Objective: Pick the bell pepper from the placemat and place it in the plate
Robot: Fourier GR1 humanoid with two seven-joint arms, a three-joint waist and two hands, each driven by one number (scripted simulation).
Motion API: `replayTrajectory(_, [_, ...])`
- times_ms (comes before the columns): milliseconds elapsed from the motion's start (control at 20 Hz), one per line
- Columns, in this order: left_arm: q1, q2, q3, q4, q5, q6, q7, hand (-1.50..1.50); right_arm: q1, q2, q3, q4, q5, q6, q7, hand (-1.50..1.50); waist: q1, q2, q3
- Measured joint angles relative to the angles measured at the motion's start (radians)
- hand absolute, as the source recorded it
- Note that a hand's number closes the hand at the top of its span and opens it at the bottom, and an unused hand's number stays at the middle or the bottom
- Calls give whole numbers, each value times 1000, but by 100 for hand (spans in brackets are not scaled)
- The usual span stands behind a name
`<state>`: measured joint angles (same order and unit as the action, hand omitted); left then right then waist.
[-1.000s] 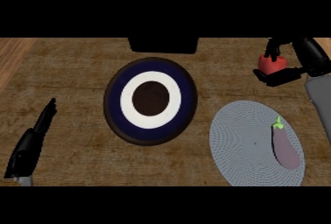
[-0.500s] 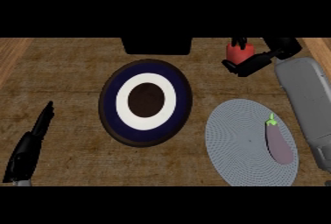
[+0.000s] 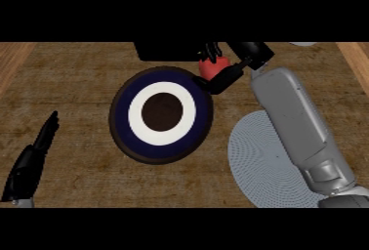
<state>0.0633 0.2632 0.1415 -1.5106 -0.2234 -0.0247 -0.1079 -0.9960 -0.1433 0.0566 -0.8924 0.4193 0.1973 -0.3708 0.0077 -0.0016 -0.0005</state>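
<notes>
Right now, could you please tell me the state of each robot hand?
Left robot hand: open, resting at the lower left, holding nothing.
Right robot hand: closed on the red bell pepper, at the plate's upper-right rim.

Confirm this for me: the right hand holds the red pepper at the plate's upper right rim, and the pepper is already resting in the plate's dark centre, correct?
Not quite. The right hand does hold the pepper at the plate's upper right rim, but the head view shows the pepper still in the hand at that rim, not resting in the dark centre.

one bell pepper (image 3: 210, 68), one plate (image 3: 122, 105), one placemat (image 3: 259, 161), two hands, right (image 3: 232, 66), left (image 3: 32, 158)
</notes>
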Motion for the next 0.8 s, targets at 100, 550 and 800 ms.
replayTrajectory(100, [0,5,9,14,5,-8,-12,0,-2,37,30,10,25,-6,24,150,1,1,0])
replayTrajectory(550, [-15,1,6,12,-2,-23,-11,0,-67,131,195,154,-14,-76,96,150,24,6,0])
replayTrajectory(800, [-26,-3,-3,8,-5,-30,-10,0,-66,140,271,231,-179,-145,184,-150,43,9,0])
